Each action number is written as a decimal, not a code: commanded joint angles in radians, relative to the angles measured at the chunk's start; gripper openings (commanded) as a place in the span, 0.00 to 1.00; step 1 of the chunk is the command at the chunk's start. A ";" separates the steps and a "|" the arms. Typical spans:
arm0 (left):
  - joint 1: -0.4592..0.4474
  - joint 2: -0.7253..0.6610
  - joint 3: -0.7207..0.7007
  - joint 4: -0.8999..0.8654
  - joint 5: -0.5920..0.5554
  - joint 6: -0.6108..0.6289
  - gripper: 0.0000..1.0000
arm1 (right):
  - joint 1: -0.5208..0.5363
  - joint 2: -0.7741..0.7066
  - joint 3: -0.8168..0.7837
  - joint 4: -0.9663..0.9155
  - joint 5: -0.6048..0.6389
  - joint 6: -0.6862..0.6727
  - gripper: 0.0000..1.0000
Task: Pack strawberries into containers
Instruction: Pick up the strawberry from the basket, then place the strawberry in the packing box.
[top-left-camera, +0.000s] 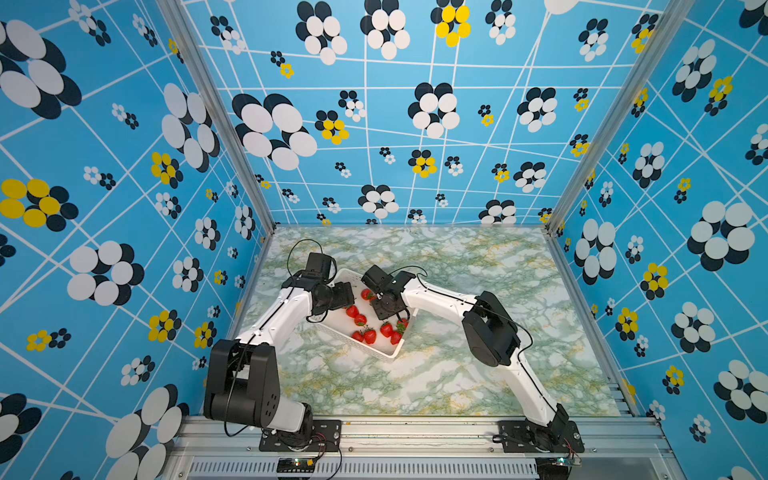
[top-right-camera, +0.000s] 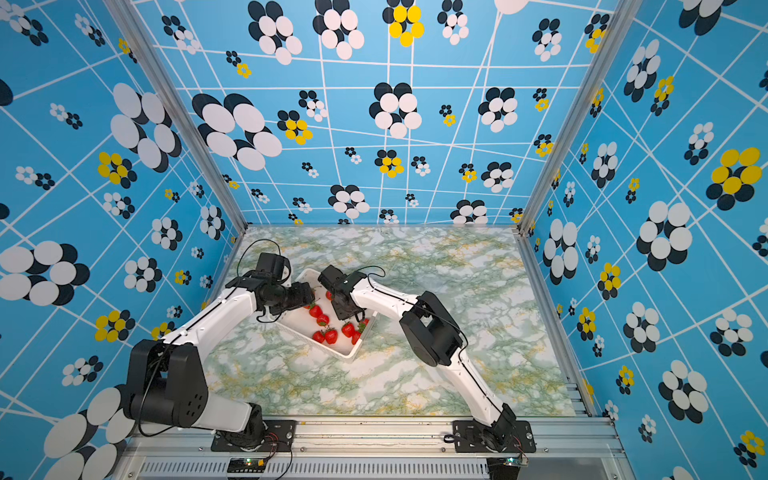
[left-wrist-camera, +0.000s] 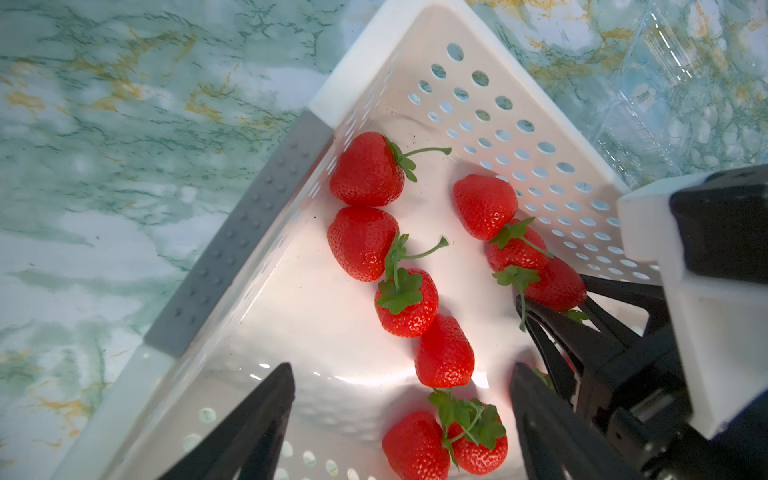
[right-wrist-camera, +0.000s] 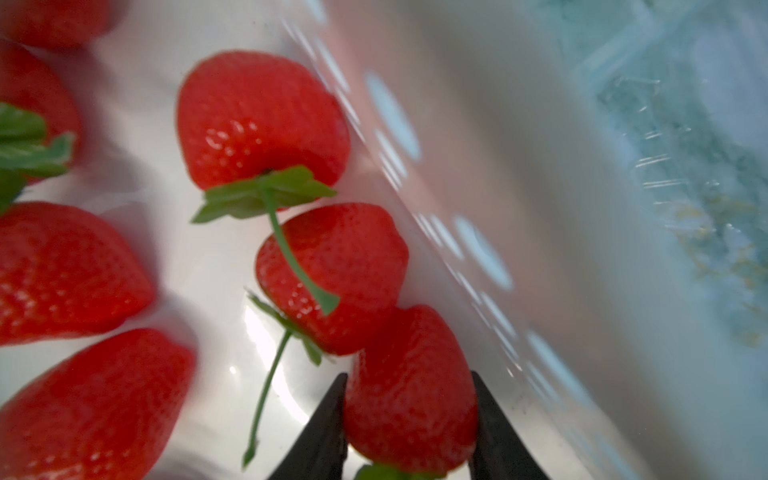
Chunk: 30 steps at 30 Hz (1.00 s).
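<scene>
We are at the picking step. Our right end effector (right-wrist-camera: 409, 376) is squeezed onto one strawberry (right-wrist-camera: 411, 407) next to the wall of the white basket (left-wrist-camera: 357, 93). Our left end effector (left-wrist-camera: 401, 370) hangs spread wide over the other strawberries (left-wrist-camera: 365, 170) and holds nothing. All the strawberries lie in the basket. A clear container (left-wrist-camera: 673, 95) sits on the tabletop (left-wrist-camera: 124, 124) just beside it. Next, we think, we must lift the berry gently over the wall to that container. We see no words or labels.

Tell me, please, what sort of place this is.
Probably a robot test booth, not a kitchen: flower-patterned blue walls, a marble-look tabletop, and two arms bolted to an aluminium frame.
</scene>
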 joint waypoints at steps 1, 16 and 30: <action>0.009 0.002 -0.009 0.005 0.008 0.013 0.83 | 0.013 -0.031 -0.017 -0.011 0.032 0.008 0.26; 0.001 -0.027 0.007 -0.001 0.006 -0.001 0.83 | 0.028 -0.244 -0.088 -0.021 0.060 0.018 0.24; -0.202 -0.013 0.158 -0.026 -0.051 -0.018 0.83 | 0.019 -0.671 -0.534 -0.036 0.210 0.147 0.27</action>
